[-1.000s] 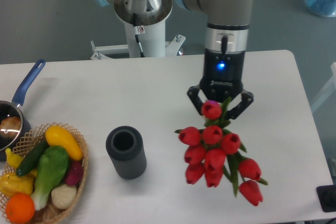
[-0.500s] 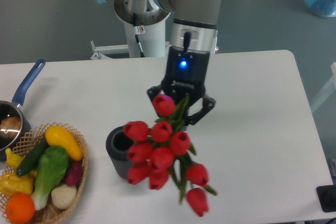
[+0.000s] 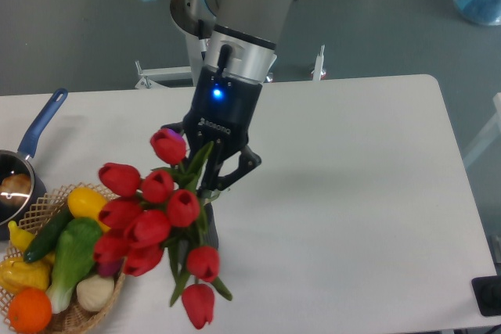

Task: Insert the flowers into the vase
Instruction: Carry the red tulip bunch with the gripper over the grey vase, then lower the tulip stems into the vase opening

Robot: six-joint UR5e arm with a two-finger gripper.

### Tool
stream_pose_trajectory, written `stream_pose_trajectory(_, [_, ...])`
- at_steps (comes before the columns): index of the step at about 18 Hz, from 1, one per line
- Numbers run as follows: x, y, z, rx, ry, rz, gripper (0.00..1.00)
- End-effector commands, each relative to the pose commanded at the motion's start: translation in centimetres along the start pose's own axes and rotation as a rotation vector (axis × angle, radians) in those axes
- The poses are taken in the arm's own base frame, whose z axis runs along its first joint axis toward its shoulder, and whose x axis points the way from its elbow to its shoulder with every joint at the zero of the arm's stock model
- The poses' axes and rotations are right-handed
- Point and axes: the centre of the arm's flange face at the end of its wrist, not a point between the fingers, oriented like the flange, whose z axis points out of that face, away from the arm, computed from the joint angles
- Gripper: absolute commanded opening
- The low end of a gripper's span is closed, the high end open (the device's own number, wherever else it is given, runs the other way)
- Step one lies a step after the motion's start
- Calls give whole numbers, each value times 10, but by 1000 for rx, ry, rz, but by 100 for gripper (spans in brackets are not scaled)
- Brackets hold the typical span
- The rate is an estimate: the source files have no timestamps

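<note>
The flowers (image 3: 153,220), a bunch of red tulip buds with green stems and leaves, hang in the air at the lower left of centre. My gripper (image 3: 205,168) is shut on their stems just above the buds. The bunch spreads out over the spot beside the basket and hides almost all of the vase; only a thin dark sliver (image 3: 211,232) shows at the right of the bunch, under the gripper. I cannot tell whether the stems touch the vase.
A wicker basket (image 3: 109,291) with colourful vegetables and fruit stands at the lower left, partly under the buds. A blue-handled saucepan (image 3: 35,134) sits at the left edge. The arm's white base (image 3: 215,60) stands at the table's back.
The gripper has carried the flowers leftward, from the right of the vase to above it. The bunch now covers the vase and overlaps the basket.
</note>
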Motion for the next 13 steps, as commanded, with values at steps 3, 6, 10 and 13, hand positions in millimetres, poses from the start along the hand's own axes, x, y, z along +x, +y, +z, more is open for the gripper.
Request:
stream_pose_trajectory(3, [4, -4, 4, 55, 42, 18, 19])
stream_pose_trajectory(6, [6, -6, 5, 102, 107, 14, 19])
stream_pose_trajectory(10, [-2, 0, 2, 135, 144, -4, 19])
stream_pose_trajectory(13, [-10, 7, 7, 135, 151, 6, 19])
